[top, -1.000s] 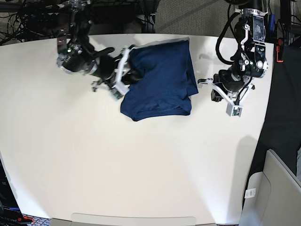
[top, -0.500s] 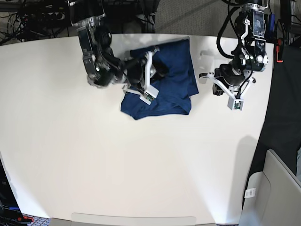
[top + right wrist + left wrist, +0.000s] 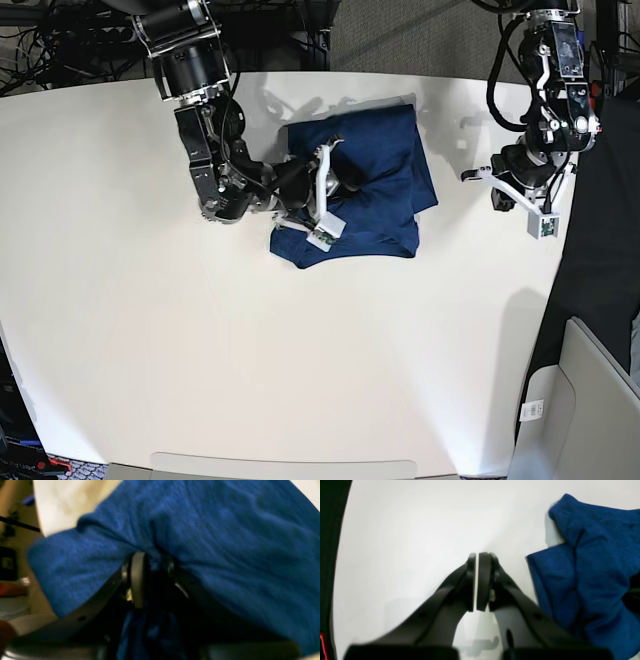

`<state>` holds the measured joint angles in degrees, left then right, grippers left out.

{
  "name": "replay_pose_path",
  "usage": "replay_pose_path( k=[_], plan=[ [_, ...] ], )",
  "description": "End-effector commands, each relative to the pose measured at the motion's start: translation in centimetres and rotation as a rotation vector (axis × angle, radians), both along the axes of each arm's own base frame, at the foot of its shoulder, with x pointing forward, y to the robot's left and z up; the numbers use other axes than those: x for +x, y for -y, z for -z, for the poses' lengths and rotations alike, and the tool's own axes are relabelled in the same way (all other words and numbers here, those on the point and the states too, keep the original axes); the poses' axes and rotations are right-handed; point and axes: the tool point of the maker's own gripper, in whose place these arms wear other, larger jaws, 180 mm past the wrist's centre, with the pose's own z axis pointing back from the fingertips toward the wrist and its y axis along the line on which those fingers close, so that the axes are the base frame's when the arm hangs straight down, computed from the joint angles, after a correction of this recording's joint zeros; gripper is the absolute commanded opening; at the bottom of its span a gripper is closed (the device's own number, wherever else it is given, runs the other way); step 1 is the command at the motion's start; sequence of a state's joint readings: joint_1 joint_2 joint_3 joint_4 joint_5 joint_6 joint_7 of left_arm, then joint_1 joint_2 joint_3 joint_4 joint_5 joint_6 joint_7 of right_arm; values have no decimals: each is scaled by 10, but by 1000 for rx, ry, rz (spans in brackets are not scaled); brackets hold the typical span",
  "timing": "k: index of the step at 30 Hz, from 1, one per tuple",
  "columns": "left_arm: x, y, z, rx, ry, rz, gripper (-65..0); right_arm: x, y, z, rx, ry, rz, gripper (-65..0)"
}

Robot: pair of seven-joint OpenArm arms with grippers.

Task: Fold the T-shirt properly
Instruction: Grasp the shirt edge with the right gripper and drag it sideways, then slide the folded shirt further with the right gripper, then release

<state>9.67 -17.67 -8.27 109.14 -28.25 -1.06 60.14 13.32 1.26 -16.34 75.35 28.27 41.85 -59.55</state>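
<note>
Right gripper (image 3: 152, 577) clamped on a fold of the blue T-shirt (image 3: 375, 170), left gripper (image 3: 477, 580) pinched closed over bare table (image 3: 407, 530).

A: Where does the shirt (image 3: 375, 175) lie?
B: On the desk (image 3: 200, 350), toward its far edge, right of the middle in the base view.
A: And the hands?
B: The right hand (image 3: 335, 185) sits on the shirt's left part, cloth between its fingers. The left hand (image 3: 477, 580) is over bare desk, beside the shirt's right edge, apart from it.
A: Anything near the front?
B: Only open desk
</note>
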Motion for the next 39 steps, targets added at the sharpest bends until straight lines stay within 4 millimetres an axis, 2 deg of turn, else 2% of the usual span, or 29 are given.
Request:
replay_pose_path(
  k=[1, 9, 16, 21, 25, 28, 30, 33, 39],
  plan=[
    [8, -3, -13, 13, 44, 4, -647, 7, 50, 21, -234, -3, 24, -547],
    [7, -4, -12, 13, 43, 2, -647, 41, 107, -1, -229, 54, 212, -547],
    [6, -3, -12, 12, 40, 3, -647, 65, 159, -19, -304, 119, 276, -547],
    [6, -4, -12, 13, 40, 3, -647, 89, 200, -43, -338, 178, 354, -547],
    [6, -2, -11, 7, 39, 4, -647, 107, 205, -72, -346, 264, 360, -547],
    [5, -2, -11, 6, 36, 4, -647, 112, 196, -99, -333, 352, 349, -547],
    [5, -1, -11, 4, 36, 4, -647, 107, 187, -107, -325, 377, 334, -547],
    [5, -1, -10, 2, 35, 4, -647, 83, 172, -104, -283, 362, 298, -547],
    [5, -3, -11, 10, 35, 5, -647, 17, 156, -72, -242, 270, 254, -547]
  ],
)
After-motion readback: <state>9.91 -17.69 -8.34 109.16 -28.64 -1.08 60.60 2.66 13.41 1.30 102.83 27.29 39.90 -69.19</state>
